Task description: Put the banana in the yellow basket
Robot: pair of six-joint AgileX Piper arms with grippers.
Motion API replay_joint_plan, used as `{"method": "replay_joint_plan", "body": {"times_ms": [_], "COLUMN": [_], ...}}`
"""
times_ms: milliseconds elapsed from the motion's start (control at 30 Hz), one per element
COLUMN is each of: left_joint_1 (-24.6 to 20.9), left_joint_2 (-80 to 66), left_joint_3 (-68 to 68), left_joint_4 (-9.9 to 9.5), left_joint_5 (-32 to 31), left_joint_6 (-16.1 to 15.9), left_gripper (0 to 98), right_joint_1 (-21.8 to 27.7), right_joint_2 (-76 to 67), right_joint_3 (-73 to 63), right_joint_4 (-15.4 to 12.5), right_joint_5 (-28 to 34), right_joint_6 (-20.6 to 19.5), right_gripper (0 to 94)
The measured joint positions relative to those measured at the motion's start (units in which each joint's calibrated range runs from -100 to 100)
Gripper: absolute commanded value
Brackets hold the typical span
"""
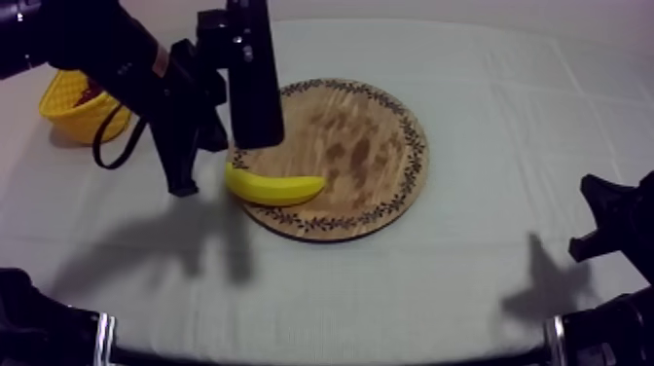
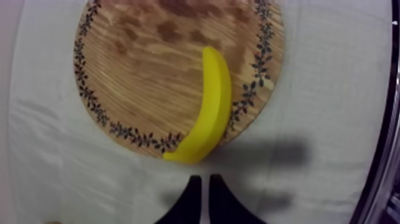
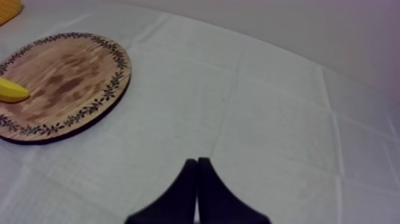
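Note:
The yellow banana [image 1: 275,185] lies on the near-left rim of the round wooden board [image 1: 360,127], one end jutting over the cloth. My left gripper [image 1: 183,183] hangs over the cloth just left of that end, above the table. In the left wrist view its fingers form a narrow wedge, shut on nothing, at the left gripper [image 2: 202,187], a short way from the banana [image 2: 211,110] and the board [image 2: 149,71]. The yellow basket [image 1: 76,105] stands at the far left, behind the left arm. My right gripper [image 3: 197,173] is shut and rests low at the right [image 1: 608,222].
Something dark red shows inside the basket, too small to name. From the right wrist view the board [image 3: 65,83], a banana tip [image 3: 11,91] and a corner of the basket [image 3: 7,9] lie beyond a wide stretch of bare cloth.

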Motion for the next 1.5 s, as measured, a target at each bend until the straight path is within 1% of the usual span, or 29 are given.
{"method": "replay_joint_plan", "body": {"times_ms": [133,200,300,400,733,967,1233,1500], "left_joint_1": [0.39,0.55,0.92,1.45,1.99,1.28,-0.2,-1.41], "left_joint_2": [0.91,1.6,3.14,4.46,9.5,15.2,22.36,28.2], "left_joint_3": [-0.38,-0.54,-1.04,-1.19,-3.0,-4.51,-5.65,-6.48], "left_joint_4": [-0.25,-0.25,-0.37,-0.55,-0.61,-0.93,-1.16,-1.16], "left_joint_5": [-0.77,-0.77,-0.27,-0.27,-2.56,-3.46,-5.98,-7.08], "left_joint_6": [0.55,0.62,0.59,0.69,0.45,-0.16,-1.22,-1.97], "left_gripper": [40.5,48.9,57.2,62.2,68.9,74.3,73.3,72.0], "right_joint_1": [0.0,0.0,0.0,0.0,0.0,0.0,0.0,0.0], "right_joint_2": [0.0,0.0,0.0,0.0,0.0,0.0,0.0,0.0], "right_joint_3": [0.0,0.0,0.0,0.0,0.0,0.0,0.0,0.0], "right_joint_4": [0.0,0.0,0.0,0.0,0.0,0.0,0.0,0.0], "right_joint_5": [0.0,0.0,0.07,0.01,0.01,-0.01,0.03,0.03], "right_joint_6": [0.0,0.0,0.0,0.0,-0.03,-0.03,-0.03,-0.03], "right_gripper": [0.2,0.2,0.2,0.2,0.2,0.2,0.2,0.2]}}
